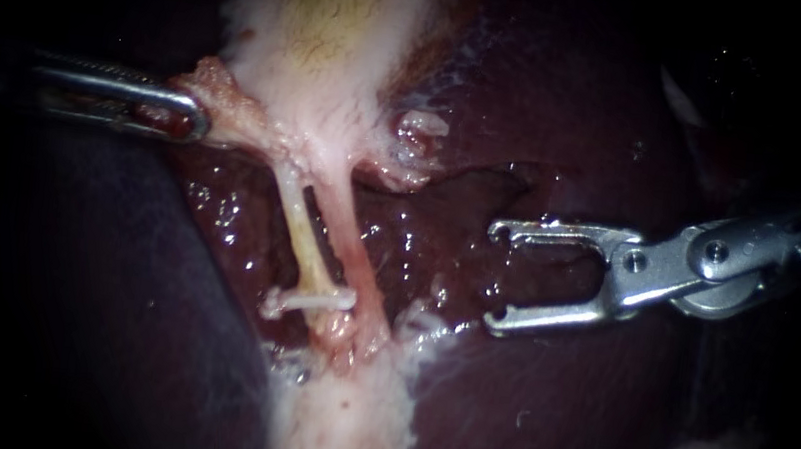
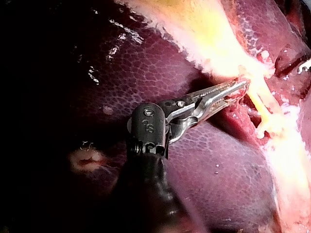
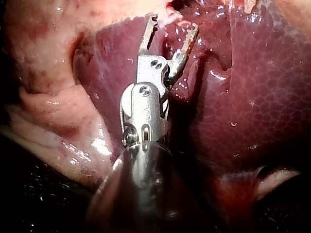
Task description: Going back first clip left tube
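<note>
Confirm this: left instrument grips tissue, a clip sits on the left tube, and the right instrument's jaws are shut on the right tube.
One point is wrong. The endoscope view shows the right instrument with jaws open and empty, over the liver, touching no tube. The left instrument does grip tissue, and the clip does sit on the left tube.

Clip (image 1: 311, 299) across left tube (image 1: 298, 223), beside the right tube (image 1: 353, 249), below left instrument (image 1: 193, 118) clamped on gallbladder (image 1: 321, 34), right instrument (image 1: 493, 277) spread wide over liver (image 1: 551, 403), well right of the clip
</note>
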`<state>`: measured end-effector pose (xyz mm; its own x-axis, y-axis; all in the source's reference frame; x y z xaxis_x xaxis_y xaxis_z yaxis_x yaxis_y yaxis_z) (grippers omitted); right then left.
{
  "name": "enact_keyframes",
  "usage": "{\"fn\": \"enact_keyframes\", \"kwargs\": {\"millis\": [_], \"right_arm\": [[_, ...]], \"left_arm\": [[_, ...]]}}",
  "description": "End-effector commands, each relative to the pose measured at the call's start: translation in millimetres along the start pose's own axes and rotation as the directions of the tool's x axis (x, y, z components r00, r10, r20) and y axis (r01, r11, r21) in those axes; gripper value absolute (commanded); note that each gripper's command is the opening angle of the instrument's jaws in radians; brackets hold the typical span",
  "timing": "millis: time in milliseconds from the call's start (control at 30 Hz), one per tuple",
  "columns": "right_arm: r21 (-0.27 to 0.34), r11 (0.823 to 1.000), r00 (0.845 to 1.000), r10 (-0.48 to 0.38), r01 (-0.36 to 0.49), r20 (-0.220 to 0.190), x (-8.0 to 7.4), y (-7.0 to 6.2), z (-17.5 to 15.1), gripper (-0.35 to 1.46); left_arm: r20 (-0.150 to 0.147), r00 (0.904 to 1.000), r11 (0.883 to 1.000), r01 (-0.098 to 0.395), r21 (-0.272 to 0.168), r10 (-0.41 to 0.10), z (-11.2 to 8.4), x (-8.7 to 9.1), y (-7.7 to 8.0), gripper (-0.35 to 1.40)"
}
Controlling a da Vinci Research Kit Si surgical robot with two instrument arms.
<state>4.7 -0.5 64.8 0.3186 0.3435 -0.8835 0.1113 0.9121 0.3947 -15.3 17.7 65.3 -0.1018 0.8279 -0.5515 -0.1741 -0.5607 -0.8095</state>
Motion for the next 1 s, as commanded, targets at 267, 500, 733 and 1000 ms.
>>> {"fn": "enact_keyframes", "kwargs": {"millis": [267,500,733,1000], "right_arm": [[0.001,1.000,1.000,0.001,-0.001,-0.001,0.1,0.0,-0.5,0.50],[0.002,1.000,1.000,0.001,-0.001,-0.001,0.0,0.0,-0.7,0.50],[0.003,1.000,1.000,0.001,-0.001,-0.001,0.0,0.0,-0.8,0.50],[0.003,1.000,1.000,0.001,-0.001,-0.001,0.1,0.0,-0.8,0.50]], "left_arm": [[-0.001,1.0000,1.000,-0.004,0.004,0.004,1.0,-0.6,-1.8,-0.35],[-0.006,0.9998,1.000,-0.017,0.021,0.017,3.7,-2.6,-3.9,-0.35],[0.003,0.9997,0.999,-0.026,0.024,0.026,5.8,-3.8,-5.6,-0.35],[0.005,0.9996,0.999,-0.027,0.026,0.027,6.0,-3.9,-6.1,-0.35]]}}
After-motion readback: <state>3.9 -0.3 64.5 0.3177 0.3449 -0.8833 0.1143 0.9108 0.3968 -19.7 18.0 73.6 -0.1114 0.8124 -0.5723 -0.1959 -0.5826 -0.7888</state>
